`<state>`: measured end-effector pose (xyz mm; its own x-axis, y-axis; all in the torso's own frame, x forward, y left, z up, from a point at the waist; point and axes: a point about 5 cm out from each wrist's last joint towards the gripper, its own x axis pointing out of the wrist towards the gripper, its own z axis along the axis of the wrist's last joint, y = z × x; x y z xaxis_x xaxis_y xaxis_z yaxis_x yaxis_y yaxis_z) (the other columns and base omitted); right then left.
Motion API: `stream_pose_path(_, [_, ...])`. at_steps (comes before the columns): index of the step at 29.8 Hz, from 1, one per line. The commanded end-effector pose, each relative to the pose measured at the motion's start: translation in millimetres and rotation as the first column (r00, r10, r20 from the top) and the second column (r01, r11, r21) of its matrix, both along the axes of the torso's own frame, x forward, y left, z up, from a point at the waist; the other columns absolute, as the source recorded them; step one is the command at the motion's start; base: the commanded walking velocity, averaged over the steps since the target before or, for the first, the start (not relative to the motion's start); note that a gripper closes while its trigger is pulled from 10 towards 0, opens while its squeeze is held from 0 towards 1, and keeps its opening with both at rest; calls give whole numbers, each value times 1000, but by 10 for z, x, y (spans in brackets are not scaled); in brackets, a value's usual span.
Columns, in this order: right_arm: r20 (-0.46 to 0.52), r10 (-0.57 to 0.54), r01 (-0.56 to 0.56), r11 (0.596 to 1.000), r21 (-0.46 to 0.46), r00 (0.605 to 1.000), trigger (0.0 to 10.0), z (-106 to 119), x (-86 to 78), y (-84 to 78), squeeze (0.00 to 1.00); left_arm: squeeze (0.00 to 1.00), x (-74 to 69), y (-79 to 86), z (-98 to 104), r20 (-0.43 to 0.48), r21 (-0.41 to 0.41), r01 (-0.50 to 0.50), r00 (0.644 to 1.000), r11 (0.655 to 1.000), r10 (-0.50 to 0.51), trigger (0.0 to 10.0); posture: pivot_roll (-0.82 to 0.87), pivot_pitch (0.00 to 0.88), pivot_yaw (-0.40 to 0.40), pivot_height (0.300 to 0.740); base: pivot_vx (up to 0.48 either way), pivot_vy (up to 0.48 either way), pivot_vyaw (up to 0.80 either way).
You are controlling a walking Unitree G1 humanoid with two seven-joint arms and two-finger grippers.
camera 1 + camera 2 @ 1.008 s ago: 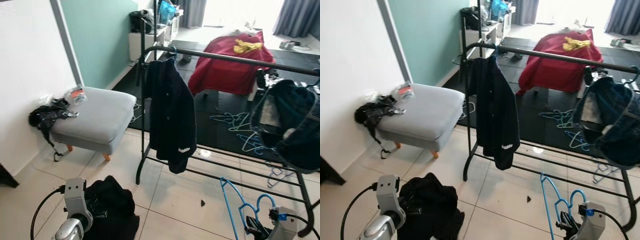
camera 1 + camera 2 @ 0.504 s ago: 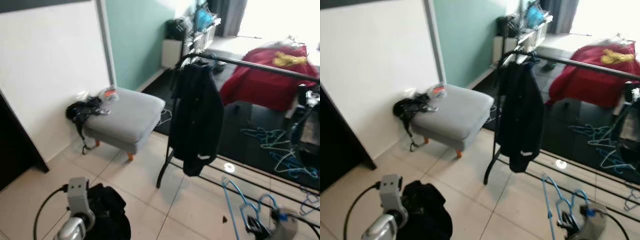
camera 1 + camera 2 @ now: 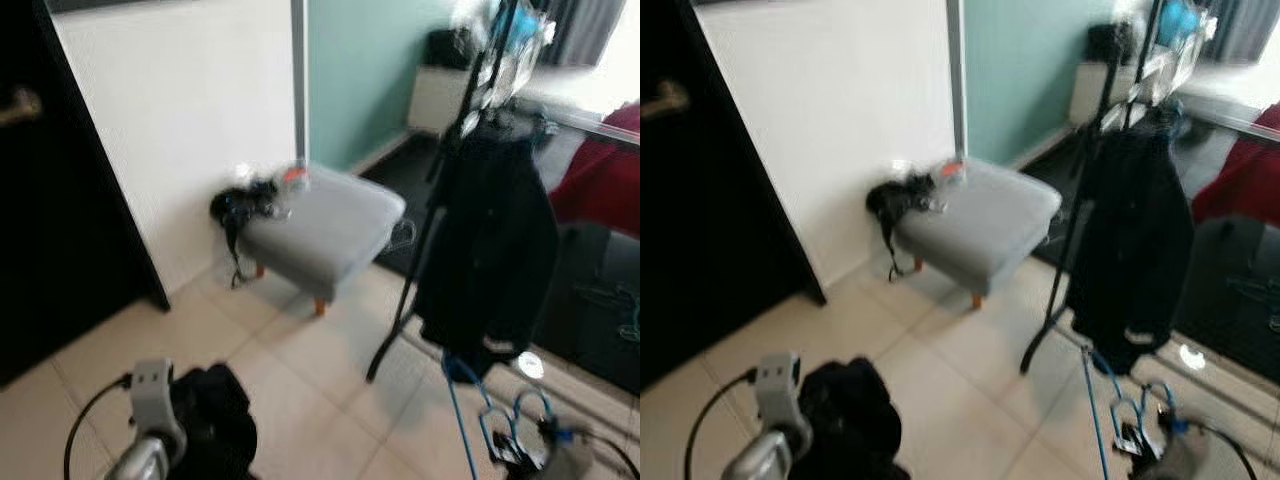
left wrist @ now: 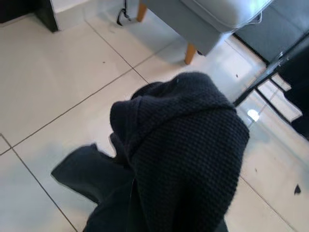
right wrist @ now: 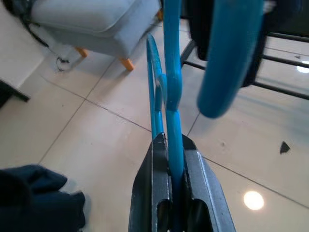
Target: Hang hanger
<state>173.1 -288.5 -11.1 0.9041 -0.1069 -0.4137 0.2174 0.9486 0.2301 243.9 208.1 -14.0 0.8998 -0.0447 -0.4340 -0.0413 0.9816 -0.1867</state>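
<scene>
Scene in left-to-right order, head views blurred. At far left stands a dark door (image 3: 45,190) set against a white wall (image 3: 190,110); beside the wall a grey footstool (image 3: 325,225) carries a small black bag (image 3: 240,205) at its wall-side edge. Low in the foreground the left gripper (image 4: 145,212) holds a black knitted garment (image 4: 186,145) that hangs from it above the tiled floor (image 4: 53,77); its fingers are closed on the cloth. Right of the footstool a black clothes rack (image 3: 440,200) rises, with a dark jacket (image 3: 495,255) hanging from its rail. At lower right the right gripper (image 5: 175,166) has its two black fingers pressed together on the stem of a blue hanger (image 5: 171,72), pinching it upright; in the head view the hanger (image 3: 465,400) stands up from that gripper just in front of the jacket's hem, well below the rail. Judged step: transport, with the hanger in hand and not yet hung, and the garment carried alongside. The next move is to keep turning left, away from the rack and toward the door, with the hanger and garment still held low, taking care not to snag the jacket.
</scene>
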Motion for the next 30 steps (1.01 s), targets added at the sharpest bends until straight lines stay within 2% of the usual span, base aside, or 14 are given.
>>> stream_pose_path(1, [3,6,-6,1000,9,1000,10000,-10,2,27,0,0,8,44,21,13,15,-8,1000,1000,8,10000,-22,57,-31,740,0,0,725])
stream_pose_path(18, [14,-8,8,1000,1,1000,10000,-7,37,20,0,0,53,58,33,14,14,-4,1000,1000,4,10000,-38,58,-3,740,0,0,725])
stream_pose_path(30, [13,-2,2,1000,12,1000,10000,-11,30,23,0,0,44,61,40,28,18,-16,1000,1000,15,10000,-11,61,-35,740,0,0,725])
